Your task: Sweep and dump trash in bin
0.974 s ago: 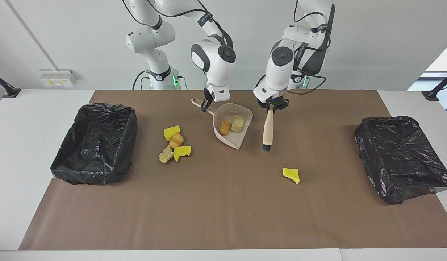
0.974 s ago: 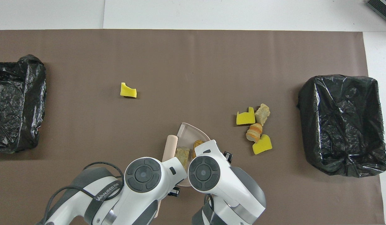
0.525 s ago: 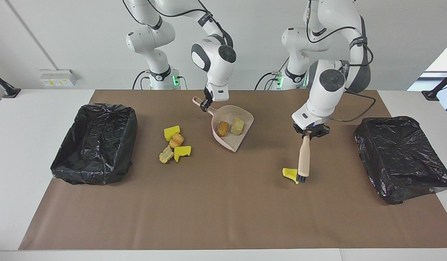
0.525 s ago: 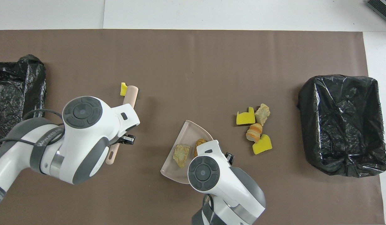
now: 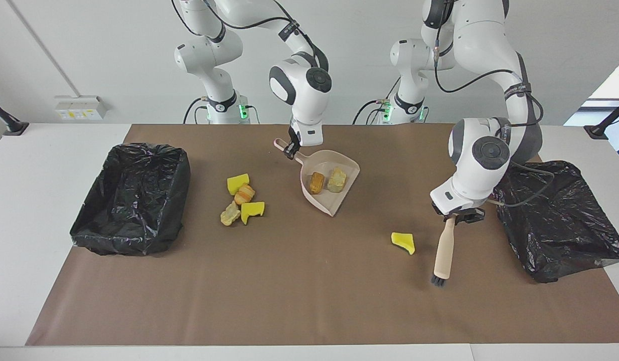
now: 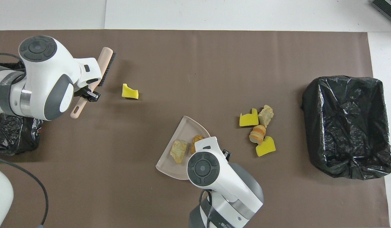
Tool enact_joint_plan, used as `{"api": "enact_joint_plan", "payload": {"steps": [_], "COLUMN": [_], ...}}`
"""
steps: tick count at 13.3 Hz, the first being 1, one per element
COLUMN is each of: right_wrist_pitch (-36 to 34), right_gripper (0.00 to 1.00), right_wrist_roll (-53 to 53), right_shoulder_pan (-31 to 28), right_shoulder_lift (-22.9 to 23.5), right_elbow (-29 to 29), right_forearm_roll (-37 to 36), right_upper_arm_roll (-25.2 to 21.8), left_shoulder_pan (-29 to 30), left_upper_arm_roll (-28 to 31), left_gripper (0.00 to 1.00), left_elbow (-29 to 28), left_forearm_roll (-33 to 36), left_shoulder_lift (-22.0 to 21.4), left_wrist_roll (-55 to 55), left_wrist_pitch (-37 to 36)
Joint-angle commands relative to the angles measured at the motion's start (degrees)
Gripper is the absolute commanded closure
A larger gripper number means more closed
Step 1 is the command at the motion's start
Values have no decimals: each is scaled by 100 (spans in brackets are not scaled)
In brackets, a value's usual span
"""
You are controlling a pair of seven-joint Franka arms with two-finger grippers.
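Note:
My left gripper [image 5: 457, 218] is shut on the handle of the beige brush [image 5: 445, 248], which hangs tilted with its black bristles low over the mat. The brush [image 6: 103, 63] is between a lone yellow wedge of trash [image 5: 403, 242] [image 6: 130, 91] and the bin at the left arm's end; it does not touch the wedge. My right gripper [image 5: 292, 149] is shut on the handle of the beige dustpan [image 5: 332, 201] [image 6: 168, 164]. An orange-brown chunk [image 5: 316, 182] and a pale lump [image 5: 337, 179] lie in the pan. Several more pieces [image 5: 242, 198] [image 6: 258, 131] lie clustered on the mat beside the pan.
A black-lined bin [image 5: 131, 198] [image 6: 346, 123] stands at the right arm's end of the table. A second one [image 5: 555, 215] stands at the left arm's end, partly under my left arm in the overhead view. A brown mat [image 5: 309, 301] covers the table.
My left gripper carried the brush from beside the dustpan, past the lone yellow wedge, toward the bin at the left arm's end. My right gripper shifted and turned the dustpan slightly.

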Motion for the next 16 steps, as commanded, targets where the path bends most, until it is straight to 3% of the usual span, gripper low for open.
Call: {"api": "enact_joint_plan", "payload": {"steps": [1,5,11,14,16], "right_wrist_pitch": [-477,-856,-971,-962,-953], "right_gripper": [100,100,100,100,100], "right_wrist_roll": [175,546,607,607,607], "right_shoulder_pan": [-31,22,57,57,57], "right_shoulder_lift": [184,184,132,132,132], "right_elbow": [399,469,399,390,390], "right_forearm_roll": [244,394,394,394,394], "right_upper_arm_roll": [22,31,40,39,40], "left_shoulder_pan": [-79,-596,-1808,-2459,-2487], "left_upper_arm_roll": [-77,-104,-104,-104,-104], "left_gripper": [100,100,100,100,100], "left_elbow": [-497,-1604,-2546,-2591,-2478], "left_forearm_roll": [32,-222,-979,-1303,-1654], "left_shoulder_lift": [-273,-922,-1617,-1820,-2057], "left_wrist_roll": [73,214,-346,-778,-823], "left_wrist_pitch": [-23,-111,-428,-594,-953]}}
